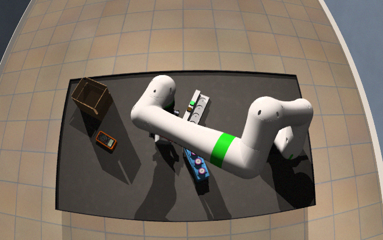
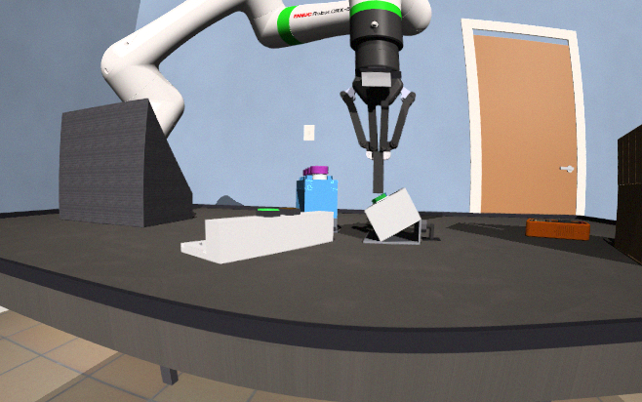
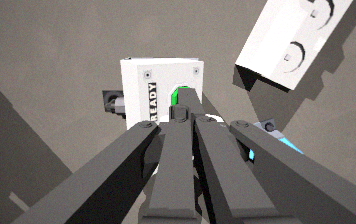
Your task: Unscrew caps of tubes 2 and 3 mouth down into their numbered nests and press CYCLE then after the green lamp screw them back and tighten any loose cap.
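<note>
From the top, the arm (image 1: 186,131) hides the gripper and the key housing; the cap tray (image 1: 197,108) and tube block (image 1: 198,167) show. In the exterior view, the gripper (image 2: 378,187), shut and holding nothing, hangs upright just above the READY key (image 2: 379,198) on the tilted housing (image 2: 393,215). At the wrist, the fingertips cover the key's green (image 3: 174,96), so the push looks to go straight down.
</note>
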